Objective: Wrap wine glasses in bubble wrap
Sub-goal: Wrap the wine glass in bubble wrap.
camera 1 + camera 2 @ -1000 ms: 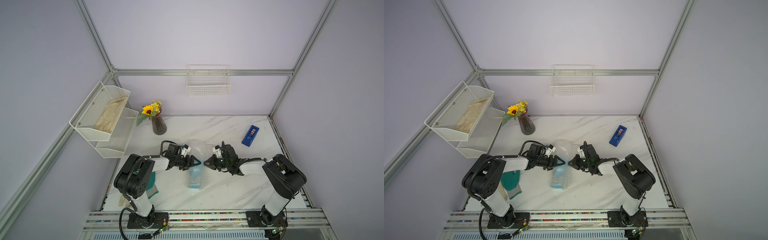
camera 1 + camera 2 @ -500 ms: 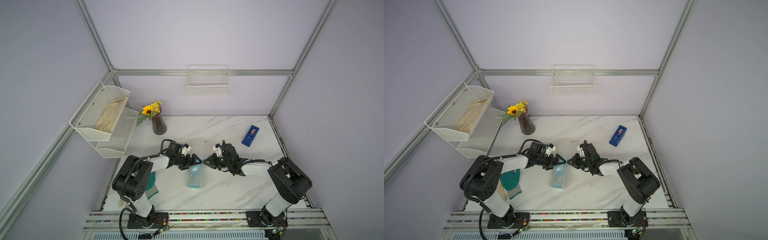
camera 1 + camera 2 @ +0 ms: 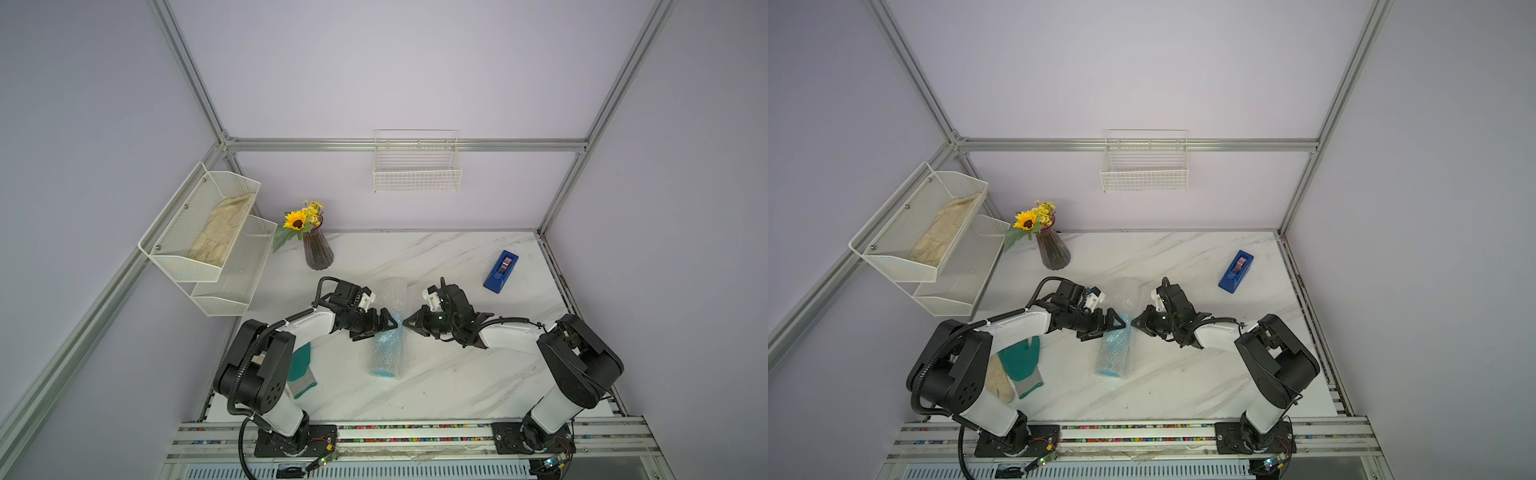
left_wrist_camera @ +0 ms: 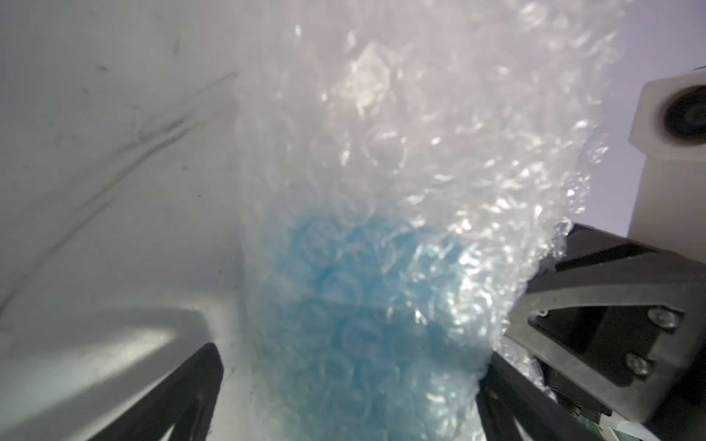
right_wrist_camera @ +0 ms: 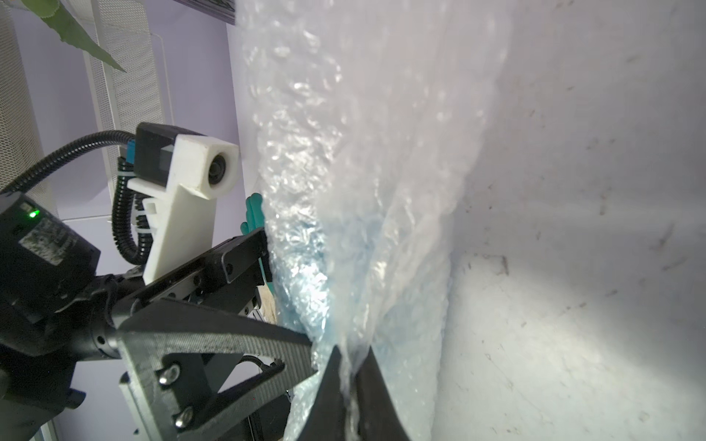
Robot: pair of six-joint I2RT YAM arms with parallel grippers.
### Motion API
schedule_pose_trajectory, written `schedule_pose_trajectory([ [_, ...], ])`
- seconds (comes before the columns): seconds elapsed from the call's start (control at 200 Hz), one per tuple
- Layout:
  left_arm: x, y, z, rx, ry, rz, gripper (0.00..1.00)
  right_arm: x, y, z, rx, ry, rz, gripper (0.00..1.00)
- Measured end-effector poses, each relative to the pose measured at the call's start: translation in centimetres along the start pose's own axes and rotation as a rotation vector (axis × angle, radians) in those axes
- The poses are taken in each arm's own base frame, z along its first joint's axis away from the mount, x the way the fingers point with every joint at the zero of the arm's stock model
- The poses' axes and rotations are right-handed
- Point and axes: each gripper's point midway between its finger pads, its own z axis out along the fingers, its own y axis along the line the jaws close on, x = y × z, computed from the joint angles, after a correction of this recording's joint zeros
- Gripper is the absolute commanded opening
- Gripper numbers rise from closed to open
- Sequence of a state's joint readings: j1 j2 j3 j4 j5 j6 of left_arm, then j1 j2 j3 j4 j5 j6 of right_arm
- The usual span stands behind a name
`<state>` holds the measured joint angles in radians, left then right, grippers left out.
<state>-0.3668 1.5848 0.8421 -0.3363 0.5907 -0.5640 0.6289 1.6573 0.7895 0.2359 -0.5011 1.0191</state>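
Light-blue opaque goblet [image 3: 384, 357] lies on its side in the middle of the white marbled table [image 3: 436, 386], rolled inside the clear, crinkly sheet of bubble wrap [image 3: 394, 293]. The blue fills the near part of the roll, and the far part shows only empty film. Which end is the foot I cannot tell.

I judge the bundle light but breakable at the stem. The film looks soft, springy and slick, apt to unroll once let go. The best hold looks to be the loose film at the seam or the empty far tail, pinched thin. Around the cup, only a gentle squeeze across the padded width would do.

At the roll's middle the left gripper [image 3: 384, 326] stands wide, its jaws either side of the roll and not clamped on it. The right gripper [image 5: 349, 366] is closed thin on a fold of the film.

Counted from the near edge:
- two gloves, one teal glove [image 3: 1021, 361] and one beige glove [image 3: 998, 384]
- one goblet
- one sheet of wrap
- two grippers
- one blue tape dispenser [image 3: 501, 271]
- one dark ribbed vase [image 3: 318, 249] of flowers
- one white wire basket [image 3: 417, 174] on the back wall
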Motion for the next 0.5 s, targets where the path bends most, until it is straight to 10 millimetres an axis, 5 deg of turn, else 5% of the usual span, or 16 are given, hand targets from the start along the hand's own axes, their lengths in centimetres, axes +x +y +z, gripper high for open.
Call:
schedule_pose_trajectory([
  [0.5,1.0,-0.5,-1.9,-0.008,0.009,0.017,1.0,0.1,2.5,1.0,-0.013,0.003,-0.05,0.11],
])
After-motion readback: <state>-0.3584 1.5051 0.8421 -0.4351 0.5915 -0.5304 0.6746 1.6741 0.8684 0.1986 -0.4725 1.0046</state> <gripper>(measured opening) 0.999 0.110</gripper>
